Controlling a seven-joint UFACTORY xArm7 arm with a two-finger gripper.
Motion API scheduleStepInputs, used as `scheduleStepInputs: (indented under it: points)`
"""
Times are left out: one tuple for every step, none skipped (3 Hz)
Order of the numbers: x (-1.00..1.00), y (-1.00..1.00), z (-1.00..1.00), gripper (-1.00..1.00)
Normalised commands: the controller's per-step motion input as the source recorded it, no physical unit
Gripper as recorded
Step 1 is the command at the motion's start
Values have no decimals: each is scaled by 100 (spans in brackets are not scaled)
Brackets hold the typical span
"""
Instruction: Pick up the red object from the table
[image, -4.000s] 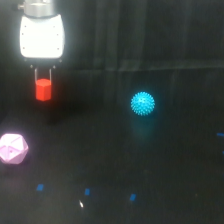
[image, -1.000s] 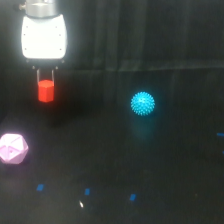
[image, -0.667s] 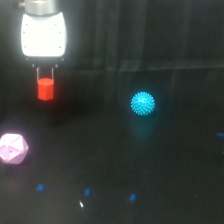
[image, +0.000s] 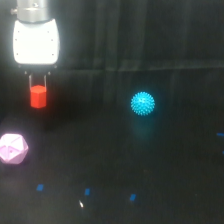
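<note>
The red object (image: 38, 96) is a small bright red-orange block at the exterior view's upper left. It hangs between the two thin fingers of my gripper (image: 38, 90), whose white body sits right above it. The gripper is shut on the block and holds it off the black table (image: 165, 170). The block's top is partly covered by the fingers.
A pink polyhedron (image: 12, 148) lies on the table below the gripper at the exterior view's left edge. A spiky cyan ball (image: 143, 103) sits to the right of the block. Small blue marks (image: 87, 191) dot the table's near part.
The gripper and the red block have moved slightly down and left in the view. The pink polyhedron and the cyan ball have not moved.
</note>
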Motion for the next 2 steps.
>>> scheduleStepInputs:
  points:
    - [-1,-8,35,-93]
    - [25,30,38,-100]
